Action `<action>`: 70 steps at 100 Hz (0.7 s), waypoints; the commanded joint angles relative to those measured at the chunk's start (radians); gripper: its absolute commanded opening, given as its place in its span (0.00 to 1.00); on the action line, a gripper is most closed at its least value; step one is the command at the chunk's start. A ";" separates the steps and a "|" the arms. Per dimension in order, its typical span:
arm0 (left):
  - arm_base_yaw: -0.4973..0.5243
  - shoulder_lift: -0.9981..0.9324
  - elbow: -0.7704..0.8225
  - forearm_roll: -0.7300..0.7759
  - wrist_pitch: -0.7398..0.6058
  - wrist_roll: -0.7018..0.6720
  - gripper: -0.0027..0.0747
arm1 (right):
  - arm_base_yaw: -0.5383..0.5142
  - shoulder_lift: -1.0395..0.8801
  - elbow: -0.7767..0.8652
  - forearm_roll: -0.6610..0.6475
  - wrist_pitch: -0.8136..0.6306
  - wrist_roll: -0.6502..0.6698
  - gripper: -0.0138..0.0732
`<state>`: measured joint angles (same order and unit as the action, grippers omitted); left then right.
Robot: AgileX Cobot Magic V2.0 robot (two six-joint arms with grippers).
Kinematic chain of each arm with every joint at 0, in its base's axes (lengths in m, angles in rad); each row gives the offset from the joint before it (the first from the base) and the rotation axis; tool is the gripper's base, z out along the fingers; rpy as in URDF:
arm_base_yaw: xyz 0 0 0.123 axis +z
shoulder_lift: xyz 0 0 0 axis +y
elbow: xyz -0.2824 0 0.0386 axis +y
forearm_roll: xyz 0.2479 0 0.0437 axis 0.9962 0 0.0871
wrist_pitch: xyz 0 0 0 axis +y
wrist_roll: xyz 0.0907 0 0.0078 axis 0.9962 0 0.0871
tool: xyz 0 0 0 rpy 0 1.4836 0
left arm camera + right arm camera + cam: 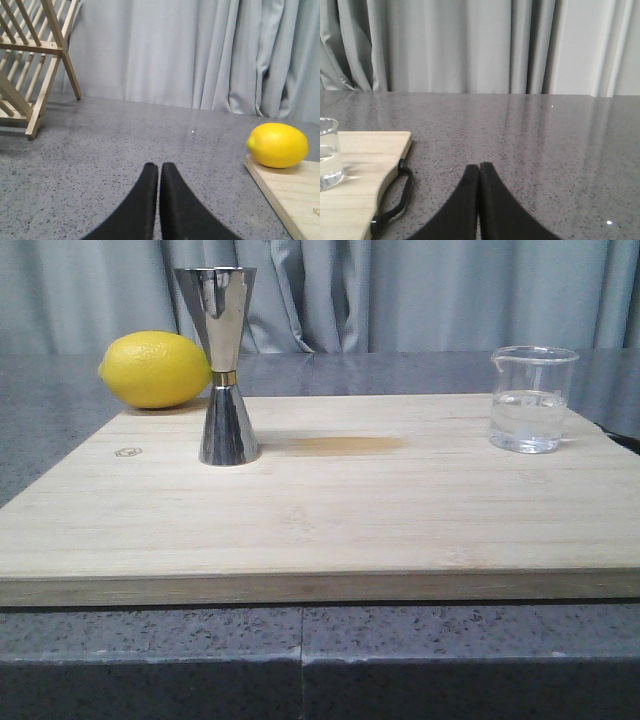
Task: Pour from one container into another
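Observation:
The clear glass beaker stands upright at the far right of the wooden cutting board, holding some clear liquid; its edge also shows in the right wrist view as the beaker. The steel hourglass jigger with a gold band at its waist stands upright on the board's far left. Neither gripper appears in the front view. My left gripper is shut and empty over bare counter left of the board. My right gripper is shut and empty over the counter right of the board.
A yellow lemon lies on the board's far left corner, lemon in the left wrist view too. A wooden rack stands far left. The board's black loop handle hangs off its right end. Grey curtains hang behind.

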<state>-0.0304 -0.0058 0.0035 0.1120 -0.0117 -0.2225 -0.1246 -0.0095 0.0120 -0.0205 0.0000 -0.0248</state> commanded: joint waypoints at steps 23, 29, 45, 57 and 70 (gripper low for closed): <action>0.001 -0.022 0.029 -0.097 -0.091 -0.007 0.01 | 0.001 -0.019 0.009 0.036 -0.089 -0.001 0.08; 0.001 -0.022 0.027 -0.112 -0.089 -0.007 0.01 | 0.001 -0.019 0.005 0.046 -0.089 -0.001 0.08; -0.007 -0.022 0.001 -0.141 -0.070 -0.007 0.01 | 0.001 -0.019 -0.058 0.046 -0.025 -0.001 0.08; -0.048 -0.021 -0.072 -0.141 0.012 -0.007 0.01 | 0.001 -0.002 -0.150 0.046 0.107 -0.001 0.08; -0.106 0.016 -0.175 -0.142 0.085 -0.007 0.01 | 0.001 0.051 -0.239 0.046 0.156 -0.001 0.08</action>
<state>-0.0955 -0.0058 -0.0746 -0.0199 0.1096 -0.2225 -0.1246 -0.0036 -0.1439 0.0230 0.1961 -0.0248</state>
